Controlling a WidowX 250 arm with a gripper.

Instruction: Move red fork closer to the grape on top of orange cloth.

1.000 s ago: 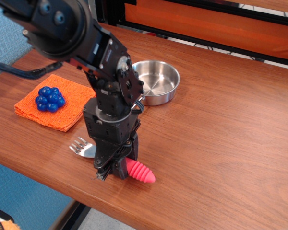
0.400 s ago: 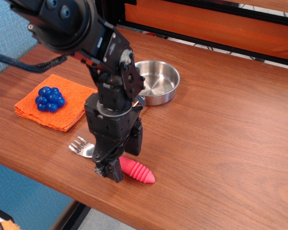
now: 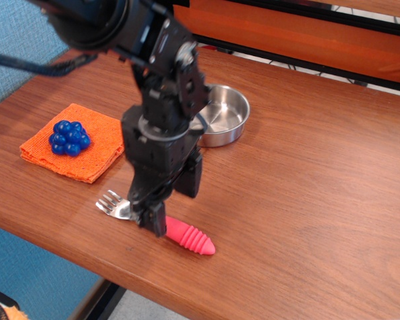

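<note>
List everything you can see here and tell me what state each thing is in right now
red fork: lying flat on the table, off the cloth, not gripped.
grape: sitting on the cloth, untouched.
orange cloth: spread flat near the table's left edge.
steel pan: upright, empty.
gripper: open, just above the fork, holding nothing.
table: bare wood around these things.

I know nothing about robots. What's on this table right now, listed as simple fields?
Fork: red fork lies flat near the table's front edge, tines pointing left
Gripper: gripper above the fork's neck, jaws apart, not clamping it
Grape: grape sits on the orange cloth
Cloth: at the left, apart from the fork
Pan: steel pan behind the arm
Surface: wooden table
</note>
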